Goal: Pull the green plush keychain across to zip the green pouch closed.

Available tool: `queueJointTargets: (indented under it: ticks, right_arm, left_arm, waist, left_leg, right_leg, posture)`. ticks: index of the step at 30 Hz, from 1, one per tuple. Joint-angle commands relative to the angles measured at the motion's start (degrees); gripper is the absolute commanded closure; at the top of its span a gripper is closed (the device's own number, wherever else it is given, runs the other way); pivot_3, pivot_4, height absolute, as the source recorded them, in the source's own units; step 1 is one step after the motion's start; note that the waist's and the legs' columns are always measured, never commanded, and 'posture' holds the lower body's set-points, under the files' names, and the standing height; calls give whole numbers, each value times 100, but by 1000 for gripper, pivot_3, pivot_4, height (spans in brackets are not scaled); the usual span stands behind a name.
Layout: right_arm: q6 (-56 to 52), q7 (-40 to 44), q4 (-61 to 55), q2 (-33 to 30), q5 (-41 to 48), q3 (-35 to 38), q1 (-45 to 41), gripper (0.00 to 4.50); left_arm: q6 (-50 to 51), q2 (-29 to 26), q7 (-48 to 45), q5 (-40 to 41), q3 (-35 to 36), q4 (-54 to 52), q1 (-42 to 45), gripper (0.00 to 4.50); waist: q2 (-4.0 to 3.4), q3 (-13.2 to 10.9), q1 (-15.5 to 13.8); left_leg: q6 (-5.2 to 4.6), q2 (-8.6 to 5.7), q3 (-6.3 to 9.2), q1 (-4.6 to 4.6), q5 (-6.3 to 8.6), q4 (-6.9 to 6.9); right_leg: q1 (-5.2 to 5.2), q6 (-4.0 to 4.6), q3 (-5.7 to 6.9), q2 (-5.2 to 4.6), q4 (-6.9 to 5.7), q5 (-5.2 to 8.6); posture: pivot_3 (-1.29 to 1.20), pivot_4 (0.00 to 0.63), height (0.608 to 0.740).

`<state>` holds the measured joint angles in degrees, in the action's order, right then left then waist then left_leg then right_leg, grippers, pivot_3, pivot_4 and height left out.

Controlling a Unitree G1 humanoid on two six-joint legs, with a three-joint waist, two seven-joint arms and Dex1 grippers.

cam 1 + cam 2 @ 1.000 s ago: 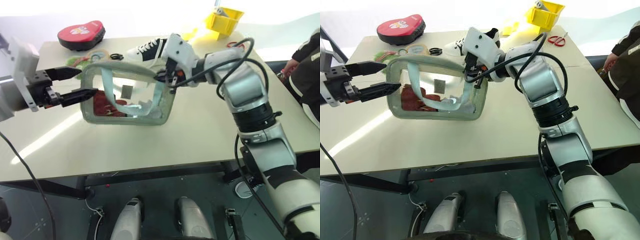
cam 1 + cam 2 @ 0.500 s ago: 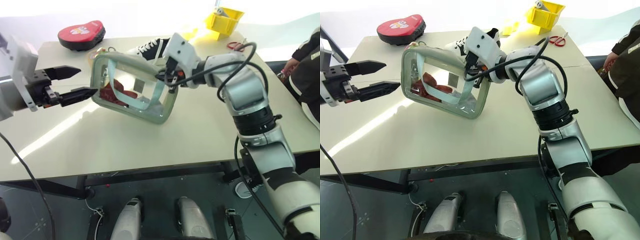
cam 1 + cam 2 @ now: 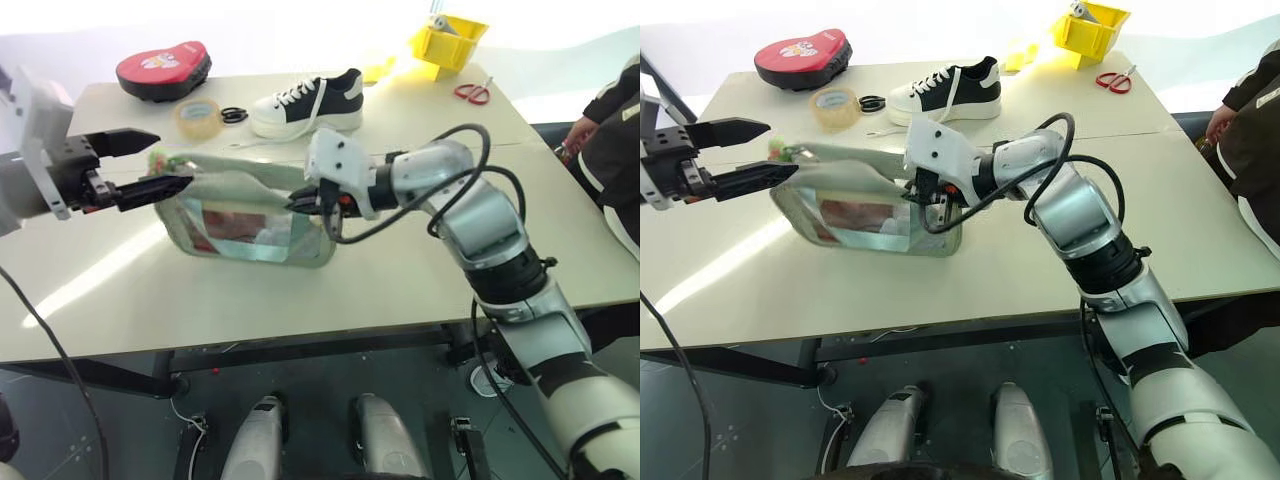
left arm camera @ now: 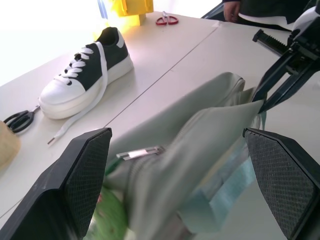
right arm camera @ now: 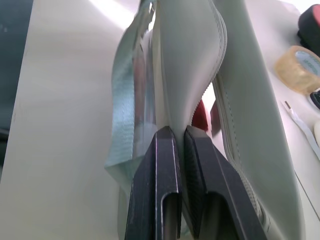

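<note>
right end effector (image 3: 923, 190) pinching pouch (image 3: 865, 200) fabric, anchoring it on bench (image 3: 1020, 270) | left end effector (image 3: 750, 152) gaping, flanking keychain (image 3: 778, 150) at pouch's far end, lining up to grab

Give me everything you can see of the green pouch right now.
The green pouch is a boxy pale sage-green bag with fabric edging, clear plastic sides showing red contents, and a light teal strap. It stands on the table with its top flap sagging and the zipper still unzipped. The right gripper is shut on the flap's fabric at one end. At the other end, the green plush keychain sits between the open fingers of the left gripper, which is not gripping it.
</note>
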<state>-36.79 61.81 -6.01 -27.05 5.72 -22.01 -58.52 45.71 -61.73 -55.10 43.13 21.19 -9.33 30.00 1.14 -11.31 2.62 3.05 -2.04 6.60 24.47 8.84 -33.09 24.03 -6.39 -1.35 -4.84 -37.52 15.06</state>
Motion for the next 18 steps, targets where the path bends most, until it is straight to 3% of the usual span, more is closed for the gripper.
queueJointTargets:
  ticks: [1,9,13,15,18]
  right_arm:
    - [276,-21,-68,-22,-44,39,-32,4482]
    - [348,-45,40,2,-54,61,-92,4482]
    - [62,81,-78,-23,182,177,-137,2914]
    - [-86,122,-110,-45,294,245,-186,1723]
    - [-501,413,-180,-230,731,515,-354,316]
  left_arm:
    - [-85,-62,-25,-13,75,-67,89,0]
    - [-123,-54,-80,-41,27,-54,72,0]
    - [-146,-54,-127,-70,-3,-29,92,0]
    - [-156,-53,-141,-89,-15,-17,102,0]
    - [-168,-62,-164,-116,-26,1,123,0]
  waist:
    - [0,0,3]
    - [0,0,-1]
    - [0,0,-2]
    - [0,0,-2]
    - [0,0,-3]
  left_leg:
    - [0,0,0,0,0,0]
    - [0,1,0,0,0,1]
    - [0,1,1,0,0,1]
    - [0,1,0,0,0,1]
    - [0,1,0,0,0,1]
  right_leg:
    - [0,0,0,0,0,0]
    - [0,0,0,0,0,0]
    - [0,0,0,0,0,0]
    - [0,0,0,0,0,0]
    - [1,0,0,0,0,0]
  posture:
    - [0,150,740]
    - [0,150,740]
    - [0,150,740]
    - [0,150,740]
    - [0,150,740]
